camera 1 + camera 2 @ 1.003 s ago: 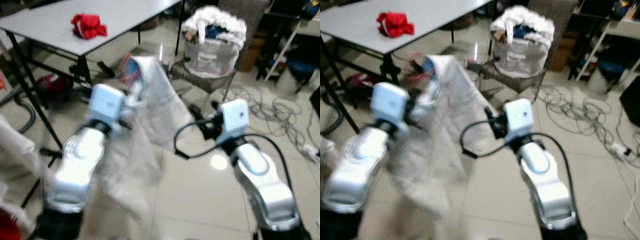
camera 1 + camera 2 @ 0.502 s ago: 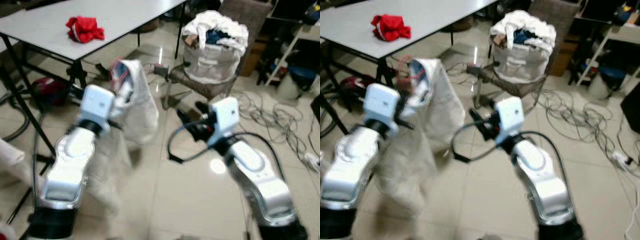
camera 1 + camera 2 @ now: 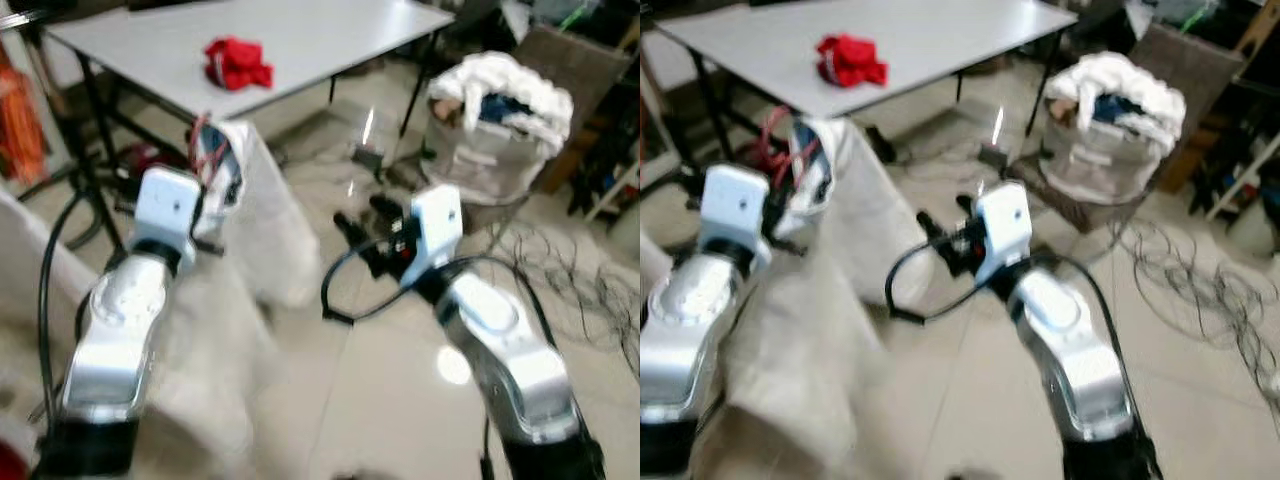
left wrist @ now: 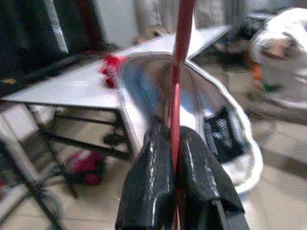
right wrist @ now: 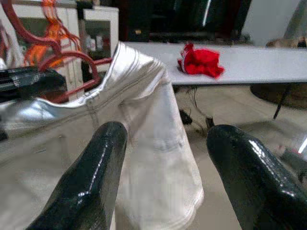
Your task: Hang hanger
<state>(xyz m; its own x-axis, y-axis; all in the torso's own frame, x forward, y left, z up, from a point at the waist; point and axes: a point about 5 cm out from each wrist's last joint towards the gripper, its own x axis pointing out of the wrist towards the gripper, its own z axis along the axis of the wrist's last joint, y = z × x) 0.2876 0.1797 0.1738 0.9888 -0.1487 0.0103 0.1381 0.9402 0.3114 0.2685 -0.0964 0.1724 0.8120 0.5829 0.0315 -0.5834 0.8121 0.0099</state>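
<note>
A red hanger [image 4: 179, 72] carries a white garment [image 3: 268, 225] that droops toward the floor. My left gripper [image 4: 176, 143] is shut on the hanger's red wire, and holds it up in front of the grey table [image 3: 330, 40]. The hanger's hook [image 3: 205, 150] peeks out above the garment's collar. My right gripper [image 5: 165, 143] is open, a short way to the right of the garment, with its fingers [image 3: 360, 228] pointing at the cloth and nothing between them.
A red cloth [image 3: 238, 62] lies on the grey table. A chair with a bag full of laundry [image 3: 495, 120] stands at the back right. Loose cables [image 3: 575, 290] lie on the tiled floor at right. Orange hangers [image 5: 53, 33] hang at the far left.
The camera view has swung left and the table now sits closer. My left gripper still holds the hanger with the garment; my right gripper has come nearer the cloth.
</note>
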